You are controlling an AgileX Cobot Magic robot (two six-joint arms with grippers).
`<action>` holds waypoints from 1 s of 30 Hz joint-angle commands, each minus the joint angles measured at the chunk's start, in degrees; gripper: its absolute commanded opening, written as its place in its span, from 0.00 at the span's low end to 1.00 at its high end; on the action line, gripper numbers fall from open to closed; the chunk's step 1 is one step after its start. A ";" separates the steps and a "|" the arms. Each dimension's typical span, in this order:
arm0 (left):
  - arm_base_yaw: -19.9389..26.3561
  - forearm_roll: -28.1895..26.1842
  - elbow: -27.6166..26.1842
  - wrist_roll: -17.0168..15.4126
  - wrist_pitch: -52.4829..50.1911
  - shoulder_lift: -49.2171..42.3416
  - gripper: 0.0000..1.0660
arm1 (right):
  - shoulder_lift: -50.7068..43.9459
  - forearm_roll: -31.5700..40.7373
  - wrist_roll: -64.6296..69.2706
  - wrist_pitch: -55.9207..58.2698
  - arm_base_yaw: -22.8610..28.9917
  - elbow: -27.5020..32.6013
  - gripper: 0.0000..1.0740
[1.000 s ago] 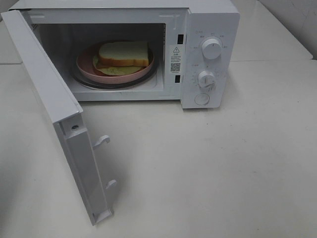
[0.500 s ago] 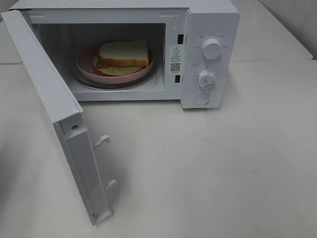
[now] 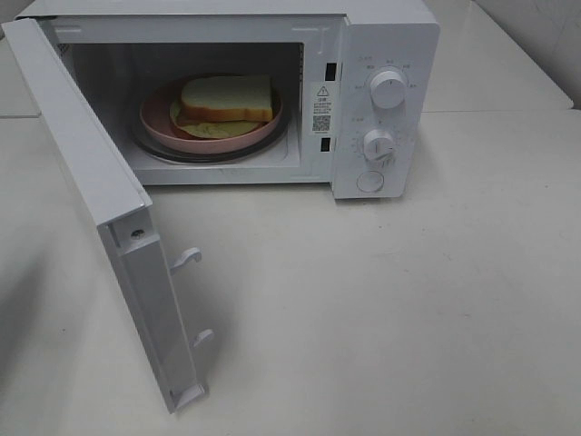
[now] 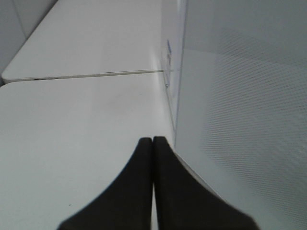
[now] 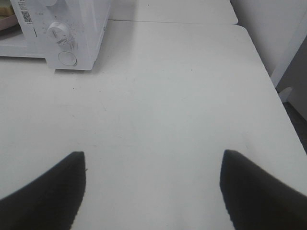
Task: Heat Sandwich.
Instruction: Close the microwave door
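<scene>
The sandwich (image 3: 225, 100), white bread with a tan crust and greenish filling, lies on a round pink plate (image 3: 159, 121) inside the white microwave (image 3: 386, 27). The microwave door (image 3: 86, 173) hangs wide open toward the front left. Neither arm shows in the high view. In the left wrist view my left gripper (image 4: 152, 141) is shut and empty, low over the table right beside the outer face of the open door (image 4: 240, 120). In the right wrist view my right gripper (image 5: 153, 160) is open with nothing in it, over bare table in front and right of the microwave (image 5: 72, 28).
Two knobs (image 3: 388, 89) and a round button (image 3: 370, 181) sit on the microwave's right panel. Door latch hooks (image 3: 186, 259) stick out of the door's inner edge. The white table (image 3: 408, 318) ends at an edge on the right (image 5: 268, 72), with a seam behind.
A shadow has grown over the table at the left edge of the high view. The sandwich, plate and door have not moved.
</scene>
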 commanded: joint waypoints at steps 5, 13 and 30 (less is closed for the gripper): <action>0.34 13.87 -2.18 -7.73 -9.34 5.27 0.00 | -1.49 -0.11 -0.40 -0.34 -0.34 0.00 0.70; -1.43 20.91 -4.53 -12.26 -15.47 9.97 0.00 | -1.49 -0.11 -0.40 -0.34 -0.34 0.00 0.70; -18.45 5.84 -10.94 -7.28 -15.13 16.16 0.00 | -1.49 -0.11 -0.40 -0.34 -0.34 0.00 0.70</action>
